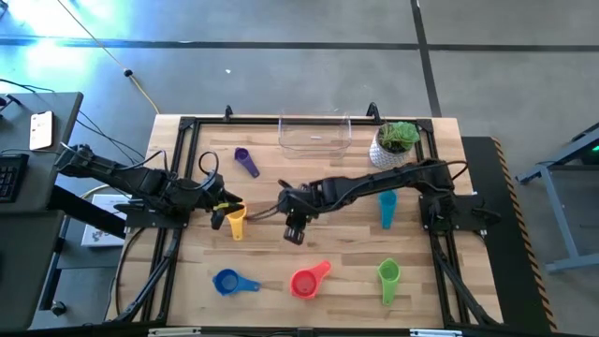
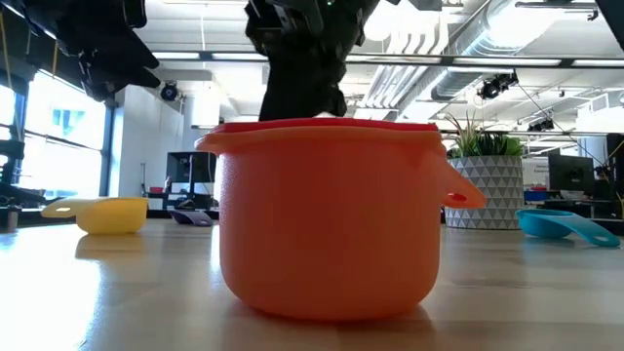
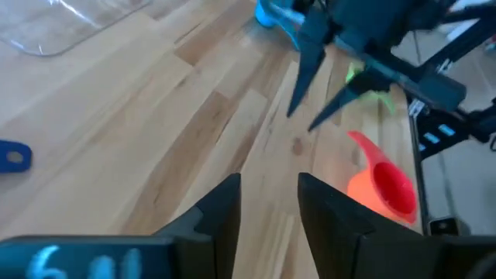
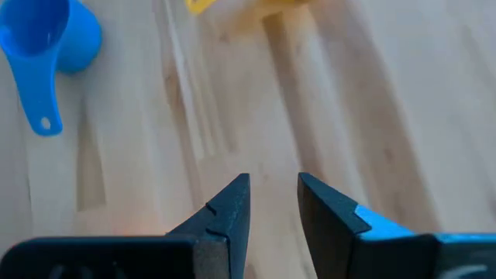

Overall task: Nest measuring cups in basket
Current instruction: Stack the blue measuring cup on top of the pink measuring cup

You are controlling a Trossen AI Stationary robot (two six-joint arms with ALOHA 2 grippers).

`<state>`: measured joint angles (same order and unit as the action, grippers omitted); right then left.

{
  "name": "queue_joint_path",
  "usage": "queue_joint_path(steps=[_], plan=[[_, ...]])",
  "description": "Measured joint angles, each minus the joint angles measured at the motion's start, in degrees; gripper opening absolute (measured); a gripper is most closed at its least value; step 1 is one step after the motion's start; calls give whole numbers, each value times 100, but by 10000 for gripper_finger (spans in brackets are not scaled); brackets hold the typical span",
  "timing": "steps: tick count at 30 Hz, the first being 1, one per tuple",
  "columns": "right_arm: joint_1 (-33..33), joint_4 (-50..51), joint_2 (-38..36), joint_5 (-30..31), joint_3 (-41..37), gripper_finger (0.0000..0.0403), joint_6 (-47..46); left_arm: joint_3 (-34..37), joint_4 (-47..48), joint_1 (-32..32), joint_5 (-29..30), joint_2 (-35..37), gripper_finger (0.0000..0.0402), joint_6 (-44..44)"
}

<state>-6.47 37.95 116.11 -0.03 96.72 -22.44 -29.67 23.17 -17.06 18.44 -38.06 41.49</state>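
The wooden table carries everything, with the two dark arms reaching in from its left and right edges toward the middle. The clear basket sits at the far edge, centre, holding no cups that can be seen; a white pot with a green plant stands just to its right.

The right gripper hangs over the table's centre, pointing at the near side. In the right wrist view its fingers stand slightly apart with bare wood between them, gripping nothing and touching nothing. The left gripper is at the left of centre, just beside the yellow cup. In the left wrist view its fingers are likewise a little apart and empty, over bare wood; whether they touch the yellow cup cannot be told.

The cups lie scattered, only the red one nested, in an orange one. The red cup is near centre, the green cup to its right and the blue cup to its left, all along the near side. The teal cup lies on the right under the right arm. The purple cup lies far left of the basket.
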Motion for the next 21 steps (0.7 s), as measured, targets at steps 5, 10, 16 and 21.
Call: queue_joint_path(steps=[5, 10, 16, 21], plan=[[190, 13, -291, -1, 5, 101, -67, 0, -399, -85, -282, -2, 112, 347], [288, 9, -571, 4, 5, 101, 53, 0, -966, -340, -507, -23, 103, 660], [387, 33, -886, 2, 5, 101, 312, 0, -2129, -644, -572, -193, 94, 1028], [476, 57, -1120, -2, 5, 101, 484, -364, -2735, -801, -560, -550, 92, 989]])
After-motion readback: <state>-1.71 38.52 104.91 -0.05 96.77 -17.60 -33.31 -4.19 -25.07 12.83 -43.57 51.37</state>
